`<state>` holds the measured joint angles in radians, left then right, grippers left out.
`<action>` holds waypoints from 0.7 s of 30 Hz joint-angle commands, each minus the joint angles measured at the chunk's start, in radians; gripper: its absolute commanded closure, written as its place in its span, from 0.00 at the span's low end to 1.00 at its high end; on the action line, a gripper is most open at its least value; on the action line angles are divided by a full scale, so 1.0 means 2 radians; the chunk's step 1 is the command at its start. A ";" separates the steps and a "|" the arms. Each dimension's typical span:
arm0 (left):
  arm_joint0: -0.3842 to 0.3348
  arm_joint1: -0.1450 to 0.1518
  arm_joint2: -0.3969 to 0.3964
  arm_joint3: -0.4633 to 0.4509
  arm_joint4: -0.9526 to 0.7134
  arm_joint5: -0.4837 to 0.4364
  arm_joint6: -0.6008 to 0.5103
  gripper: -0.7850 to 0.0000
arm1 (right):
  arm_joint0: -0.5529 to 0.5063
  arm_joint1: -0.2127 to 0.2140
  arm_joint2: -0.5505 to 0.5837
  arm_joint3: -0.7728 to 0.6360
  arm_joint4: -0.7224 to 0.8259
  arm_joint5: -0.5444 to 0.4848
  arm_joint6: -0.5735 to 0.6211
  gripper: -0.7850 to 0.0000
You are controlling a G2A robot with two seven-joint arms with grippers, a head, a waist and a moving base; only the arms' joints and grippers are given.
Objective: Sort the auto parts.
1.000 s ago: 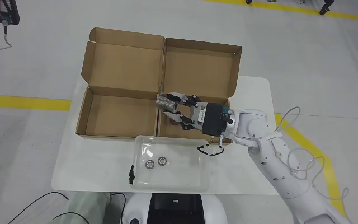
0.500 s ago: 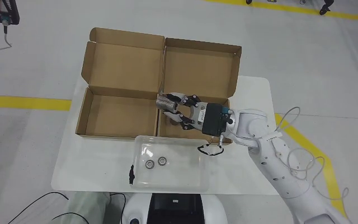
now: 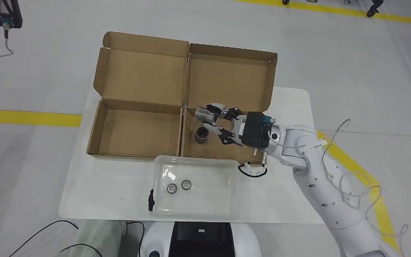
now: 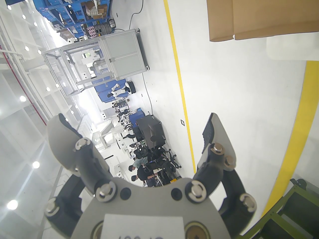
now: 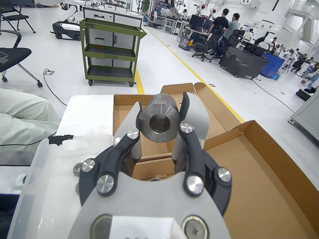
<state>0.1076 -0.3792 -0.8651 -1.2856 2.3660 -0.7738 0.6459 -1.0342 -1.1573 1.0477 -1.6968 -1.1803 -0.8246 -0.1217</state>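
My right gripper (image 3: 212, 113) hangs over the right cardboard box (image 3: 257, 77), shut on a steel sleeve (image 3: 205, 115). The right wrist view has that hollow sleeve (image 5: 159, 123) clamped end-on between the fingers (image 5: 185, 108). A second steel sleeve (image 3: 203, 134) stands upright on the floor of the right box, just below the held one. Two bearings (image 3: 179, 186) lie in the clear bin (image 3: 192, 160) at the table's front. My left gripper (image 4: 135, 123) is open with nothing in it, raised and facing out into the hall.
The left cardboard box (image 3: 138, 132) sits beside the right one, both with lids standing open at the back. A black scrap (image 3: 150, 200) lies by the bin's left corner. The white table (image 3: 292, 106) has bare room at its right.
My right gripper has drawn back to the right with the steel sleeve still in it. The second sleeve on the box floor has come into sight.
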 commanded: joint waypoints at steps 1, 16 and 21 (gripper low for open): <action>0.000 0.000 0.000 0.000 0.000 0.000 0.000 0.00 | -0.005 0.002 0.014 0.004 0.012 -0.003 0.003 1.00; 0.000 0.000 0.000 0.000 0.000 0.000 0.000 0.00 | -0.041 0.020 0.096 0.008 0.054 -0.027 0.076 1.00; 0.000 0.000 0.000 0.000 0.000 0.000 0.000 0.00 | -0.054 0.027 0.102 0.002 0.077 -0.039 0.154 1.00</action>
<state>0.1076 -0.3792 -0.8651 -1.2856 2.3660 -0.7738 0.6459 -1.1380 -1.1059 1.2540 -1.6901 -1.0379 -0.8995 0.1490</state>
